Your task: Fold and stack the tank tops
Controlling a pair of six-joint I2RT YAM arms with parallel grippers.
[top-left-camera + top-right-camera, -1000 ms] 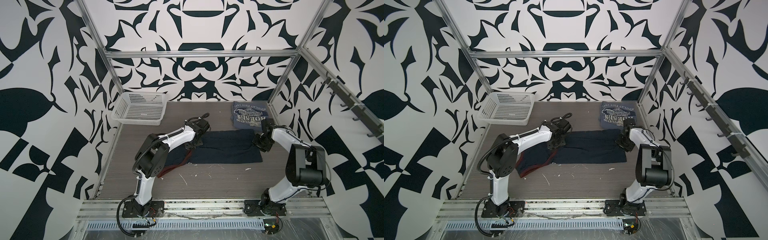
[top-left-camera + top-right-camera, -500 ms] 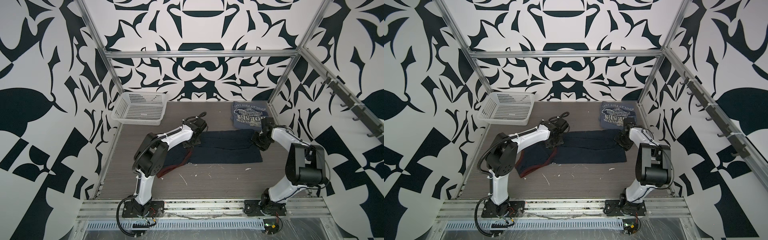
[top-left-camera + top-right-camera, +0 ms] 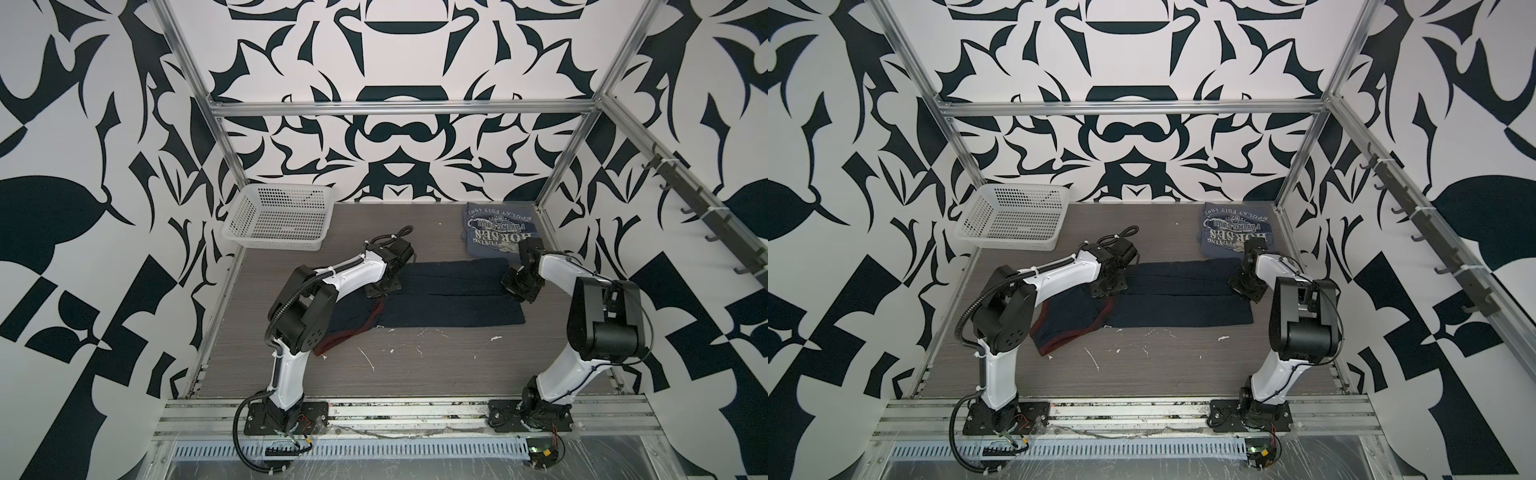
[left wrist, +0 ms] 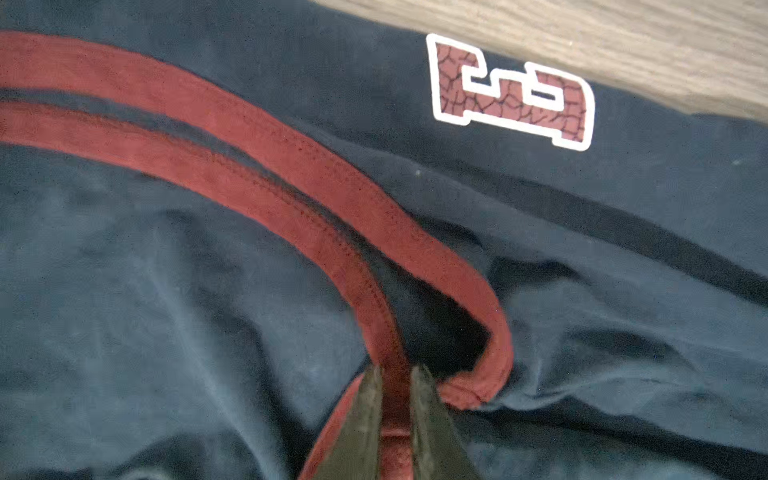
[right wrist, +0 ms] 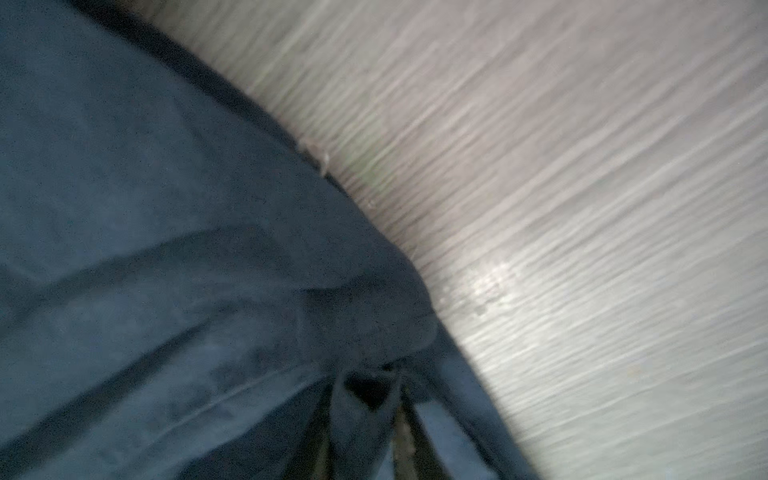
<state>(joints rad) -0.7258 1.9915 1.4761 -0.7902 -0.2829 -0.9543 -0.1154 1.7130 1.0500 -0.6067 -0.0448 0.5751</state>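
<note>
The dark navy tank top [image 3: 449, 297] [image 3: 1179, 297] lies spread across the middle of the table, its red-trimmed end toward the left arm. My left gripper [image 4: 395, 374] [image 3: 384, 286] is shut on the red trim [image 4: 390, 357], with a white-edged red patch [image 4: 511, 93] in the left wrist view. My right gripper [image 5: 365, 399] [image 3: 519, 286] is shut on a bunched fold of the navy cloth [image 5: 166, 249] at the top's right end. The slate grey-blue tank top [image 3: 498, 228] [image 3: 1235, 228] lies folded at the back right, print up.
A white perforated basket [image 3: 280, 218] [image 3: 1013, 218] stands at the back left. Metal frame posts rise at the table's back corners. White flecks dot the wood-grain tabletop [image 3: 415, 365] in front of the navy top.
Both grippers have closed on the navy top's ends. The top's back edge now lies folded forward, with a crease along its middle.
</note>
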